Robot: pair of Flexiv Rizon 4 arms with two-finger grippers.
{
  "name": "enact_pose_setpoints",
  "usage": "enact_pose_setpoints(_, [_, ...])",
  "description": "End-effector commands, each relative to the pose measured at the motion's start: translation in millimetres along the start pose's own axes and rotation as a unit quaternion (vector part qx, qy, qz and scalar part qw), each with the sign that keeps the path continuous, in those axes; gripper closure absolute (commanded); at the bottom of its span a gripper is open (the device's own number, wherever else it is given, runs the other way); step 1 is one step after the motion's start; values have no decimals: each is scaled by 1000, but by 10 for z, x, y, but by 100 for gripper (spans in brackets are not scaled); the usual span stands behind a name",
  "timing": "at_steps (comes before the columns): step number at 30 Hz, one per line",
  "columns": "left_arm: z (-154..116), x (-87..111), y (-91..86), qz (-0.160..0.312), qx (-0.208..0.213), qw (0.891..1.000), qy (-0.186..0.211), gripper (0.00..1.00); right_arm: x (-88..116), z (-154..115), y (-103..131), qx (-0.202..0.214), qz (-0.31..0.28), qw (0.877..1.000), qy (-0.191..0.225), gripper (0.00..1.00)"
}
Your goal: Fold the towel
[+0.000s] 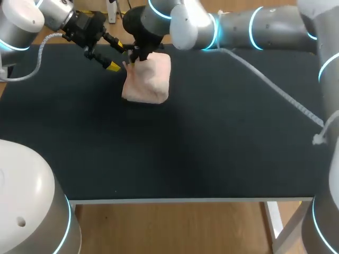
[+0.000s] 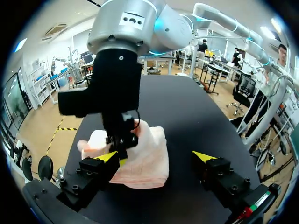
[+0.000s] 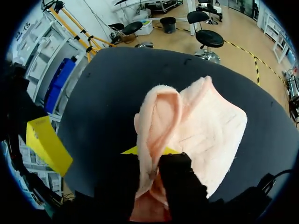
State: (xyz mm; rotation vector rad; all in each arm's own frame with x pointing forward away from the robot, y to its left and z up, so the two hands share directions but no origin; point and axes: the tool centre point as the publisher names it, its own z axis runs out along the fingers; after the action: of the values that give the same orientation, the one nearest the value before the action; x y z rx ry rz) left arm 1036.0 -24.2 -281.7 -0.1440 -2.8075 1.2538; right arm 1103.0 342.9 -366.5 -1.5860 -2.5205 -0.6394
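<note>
Pink towel [image 1: 148, 79] lies on the black tabletop [image 1: 212, 137], far side, left of centre, folded into a thick wad. The right arm comes in from the right and reaches past the middle. Right claw [image 1: 135, 57] is down at the towel's far left corner, closed on a raised flap of the cloth. In the right wrist view that flap stands up as a loop between the two dark fingers, which press it from either side. The rest of the towel lies flat ahead of the claw.

Left claw [image 1: 115, 55] is just beside the towel's left edge, close to the right claw, fingers spread wide and holding nothing. In the left wrist view its yellow tips are well apart, one by the right claw at the towel's edge, the other over bare tabletop. The towel lies between and ahead of them, unclamped. Whether the near tip touches the cloth, cannot tell.
</note>
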Motion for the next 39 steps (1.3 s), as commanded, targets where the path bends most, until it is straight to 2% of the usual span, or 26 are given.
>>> enact_pose_setpoints(1, [-1, 9, 2, 1, 0, 1000, -1, 0, 16, -129, -9, 3, 0, 1000, -19, 0])
enact_pose_setpoints(9, [-1, 9, 2, 1, 0, 1000, -1, 0, -83, -492, -133, -21, 8, 999, -26, 0])
enact_pose_setpoints(16, [-1, 9, 2, 1, 0, 1000, -1, 0, -180, -836, -203, -41, -4, 999, 5, 0])
enact_pose_setpoints(20, [-1, 9, 2, 1, 0, 1000, -1, 0, -255, -993, -240, -55, -12, 998, 3, 0])
enact_pose_setpoints(26, [-1, 9, 2, 1, 0, 1000, -1, 0, -392, -1054, -277, -73, 11, 997, 1, 0])
enact_pose_setpoints(32, [-1, 9, 2, 1, 0, 1000, -1, 0, -403, -1060, -310, -75, 2, 997, 8, 0])
enact_pose_setpoints(35, [-1, 9, 2, 1, 0, 1000, -1, 0, -403, -1046, -352, -86, -23, 996, 30, 0])
enact_pose_setpoints(37, [-1, 9, 2, 1, 0, 1000, -1, 0, -424, -1065, -393, -114, -59, 991, 42, 0])
enact_pose_setpoints(39, [-1, 9, 2, 1, 0, 1000, -1, 0, -450, -1097, -435, -149, -97, 981, 75, 0])
